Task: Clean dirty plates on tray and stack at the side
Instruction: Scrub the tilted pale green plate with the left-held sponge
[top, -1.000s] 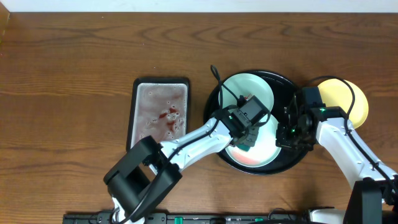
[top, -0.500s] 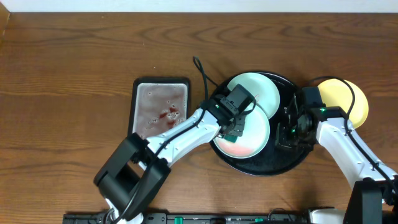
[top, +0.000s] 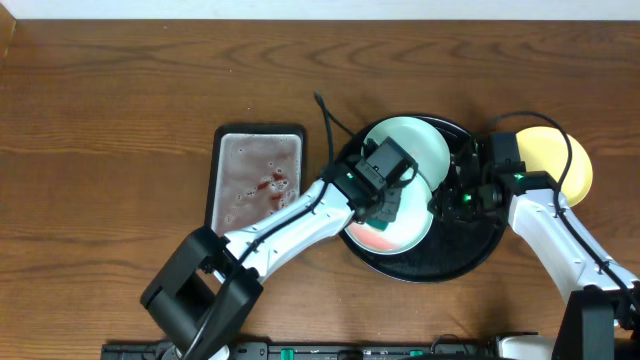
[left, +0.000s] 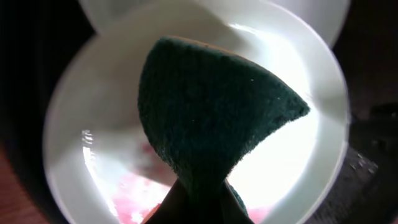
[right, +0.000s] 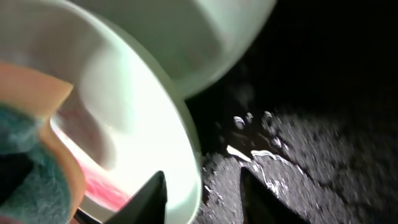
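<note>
The red-smeared mint plate (top: 405, 232) lies in the black tray (top: 462, 250), overlapping a second mint plate (top: 410, 145). My left gripper (top: 385, 200) pinches a green sponge (left: 211, 112) over it. My right gripper (right: 204, 190) is spread, with the smeared plate's rim between the fingers. The yellow plate (top: 565, 165) sits on the wooden table (top: 120, 100), just beside the tray.

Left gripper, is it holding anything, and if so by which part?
Yes. The left gripper holds a green sponge, pinched at its narrow lower end. The rest of it fans out over the smeared plate.
</note>
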